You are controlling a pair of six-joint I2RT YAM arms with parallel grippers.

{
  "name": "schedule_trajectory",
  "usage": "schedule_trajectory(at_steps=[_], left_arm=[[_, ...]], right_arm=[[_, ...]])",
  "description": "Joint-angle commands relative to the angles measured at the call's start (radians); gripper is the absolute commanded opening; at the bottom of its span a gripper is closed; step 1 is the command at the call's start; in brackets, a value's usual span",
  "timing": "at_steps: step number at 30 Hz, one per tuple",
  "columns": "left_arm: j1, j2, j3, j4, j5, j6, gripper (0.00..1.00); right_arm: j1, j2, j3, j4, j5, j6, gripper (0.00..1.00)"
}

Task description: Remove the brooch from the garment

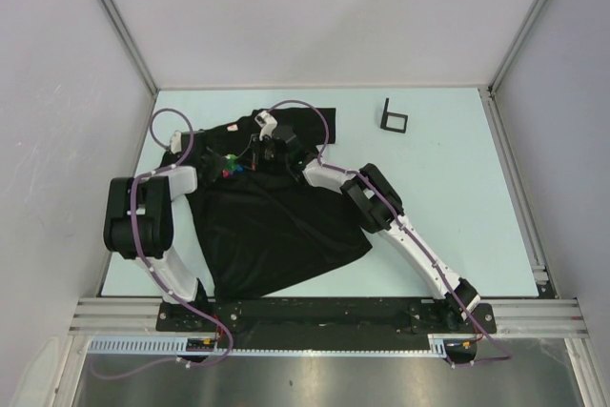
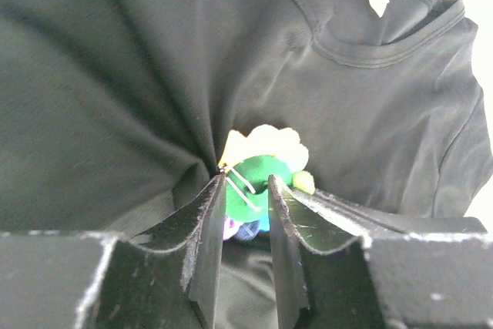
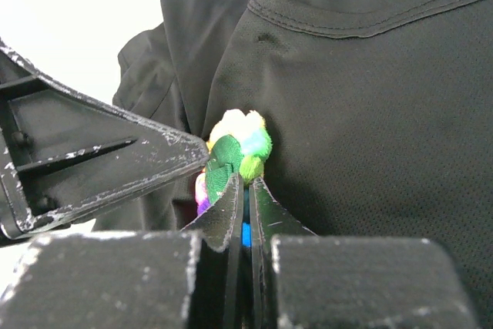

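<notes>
The black garment (image 1: 276, 226) lies spread on the pale table, its neck toward the back. The brooch (image 1: 232, 167), a tiny multicoloured ornament, sits on the chest. In the left wrist view my left gripper (image 2: 246, 190) is part open around the green part of the brooch (image 2: 258, 171), and the cloth (image 2: 115, 75) puckers toward it. My right gripper (image 3: 246, 182) is shut on the brooch (image 3: 231, 148) from the other side, with a blue bit pinched between its jaws. A left gripper finger (image 3: 115, 159) shows at that view's left. Both grippers meet there (image 1: 221, 167), (image 1: 253, 163).
A small black square frame (image 1: 394, 118) stands on the table (image 1: 457, 197) at the back right. Metal posts and grey walls close in the table on three sides. Purple cables loop over both arms above the garment.
</notes>
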Motion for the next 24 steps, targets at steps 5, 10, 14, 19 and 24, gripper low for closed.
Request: schedule_trajectory(at_steps=[5,10,14,19,24], left_arm=[[-0.005,-0.062,-0.036,0.007,-0.030,-0.013,0.37],[-0.005,-0.030,-0.016,-0.001,-0.026,-0.030,0.34],[-0.005,-0.019,0.001,-0.009,-0.041,-0.031,0.32],[-0.005,-0.002,0.025,-0.019,-0.049,-0.027,0.29],[-0.005,0.016,0.051,-0.033,-0.053,-0.016,0.26]], right_arm=[[0.011,-0.053,-0.018,-0.030,0.017,-0.048,0.00],[0.014,-0.060,-0.027,-0.024,0.023,-0.056,0.00],[0.017,-0.060,-0.030,-0.024,0.024,-0.062,0.00],[0.023,-0.065,-0.030,-0.024,0.024,-0.074,0.00],[0.027,-0.066,-0.030,-0.027,0.026,-0.084,0.00]])
